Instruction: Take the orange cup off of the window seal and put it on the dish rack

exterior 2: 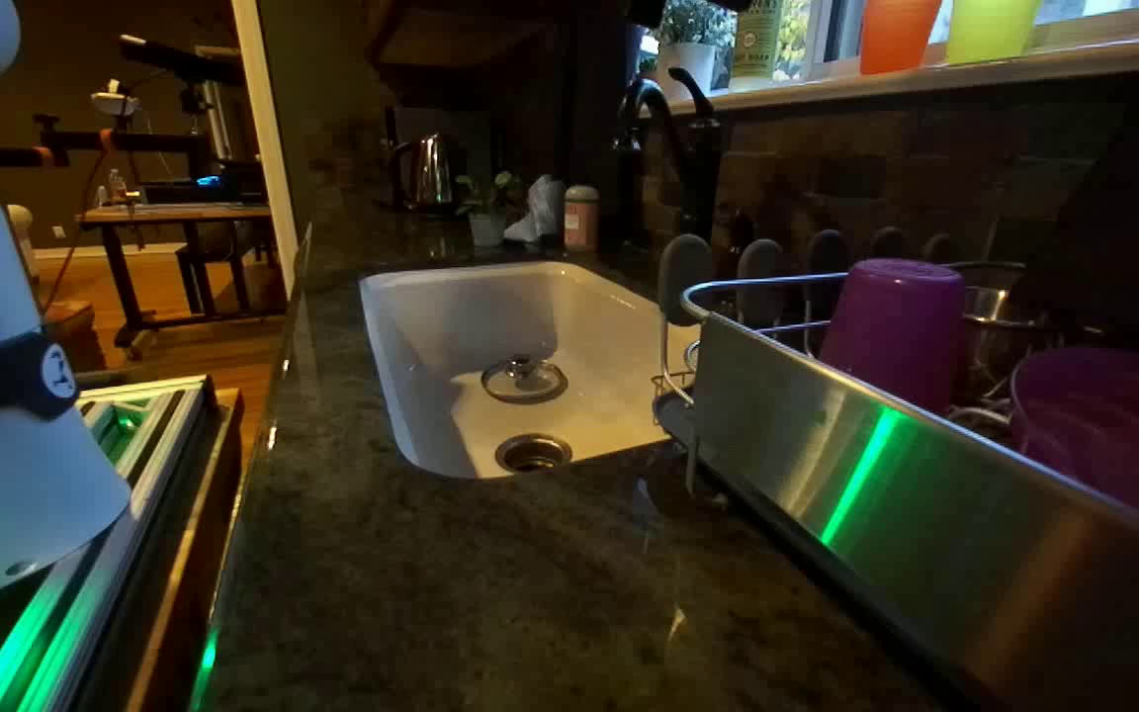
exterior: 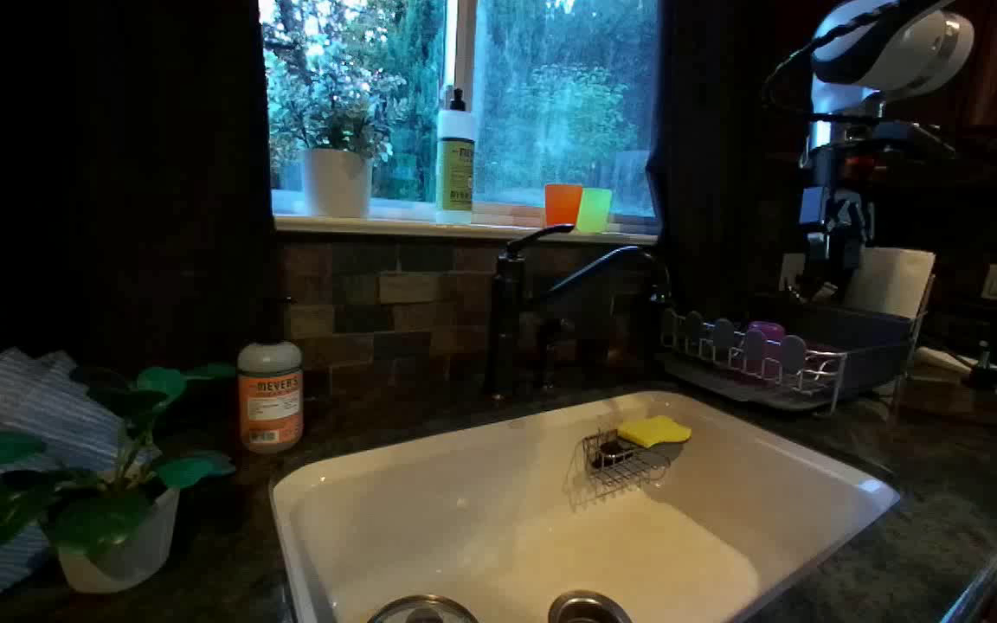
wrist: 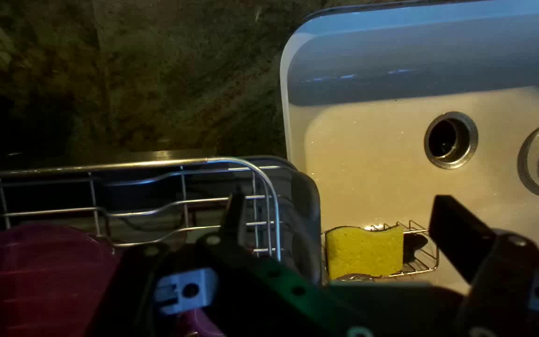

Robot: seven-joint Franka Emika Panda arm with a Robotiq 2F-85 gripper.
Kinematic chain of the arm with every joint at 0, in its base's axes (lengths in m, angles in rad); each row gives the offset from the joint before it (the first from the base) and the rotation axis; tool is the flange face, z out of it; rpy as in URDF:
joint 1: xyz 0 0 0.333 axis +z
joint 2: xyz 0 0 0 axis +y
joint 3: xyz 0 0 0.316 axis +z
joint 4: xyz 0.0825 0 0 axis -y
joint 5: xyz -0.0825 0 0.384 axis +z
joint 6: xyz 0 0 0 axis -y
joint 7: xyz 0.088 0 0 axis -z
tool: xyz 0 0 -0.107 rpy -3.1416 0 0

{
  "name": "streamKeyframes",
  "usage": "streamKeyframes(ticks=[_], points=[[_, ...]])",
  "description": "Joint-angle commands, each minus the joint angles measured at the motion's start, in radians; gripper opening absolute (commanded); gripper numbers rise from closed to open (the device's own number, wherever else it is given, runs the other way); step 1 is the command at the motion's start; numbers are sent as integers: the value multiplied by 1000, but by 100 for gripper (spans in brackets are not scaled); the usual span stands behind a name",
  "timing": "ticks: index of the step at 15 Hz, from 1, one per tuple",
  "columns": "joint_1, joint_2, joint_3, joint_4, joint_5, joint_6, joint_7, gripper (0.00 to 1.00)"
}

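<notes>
- Nearest, in the wrist view: the gripper [wrist: 338,201] hangs with its fingers spread wide and nothing held; the step in hand looks to be the approach, so spread fingers suit it.
- Under it, toward eight o'clock from that view's centre, the dish rack [wrist: 157,164] holds a round purple dish [wrist: 45,285]; the white sink [wrist: 367,150] lies toward three. I would rise well off the wires before swinging across.
- Farther, in an exterior view, the dark faucet [exterior: 509,324] reaches up to seven o'clock of the orange cup [exterior: 562,206]; a high path should clear it better than a low sweep.
- Farthest, that cup sits on the window seal [exterior: 403,228], at one o'clock in that view. At its three o'clock stands the green cup [exterior: 594,210], just beside; I cannot tell whether they touch. Slip one finger between them if there is room, squeeze lightly, lift straight up.
- Its look: plain, bright orange, handle-free as far as shown, upright, seemingly slightly wider at the top. It will probably be light and easily tipped; its inside is hidden.
</notes>
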Motion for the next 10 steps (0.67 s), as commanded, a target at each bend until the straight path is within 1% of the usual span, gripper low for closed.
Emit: streamKeyframes(ticks=[1,3,6,7,8,10], points=[[-19,2,17,2,4,-2,-4,100],[-20,1,35,37,-10,35,49,100],[-16,2,73,109,-64,105,132,100],[-15,10,85,137,-94,101,138,100],[-19,1,67,96,-50,94,97,100],[-16,1,85,133,-74,93,118,100]])
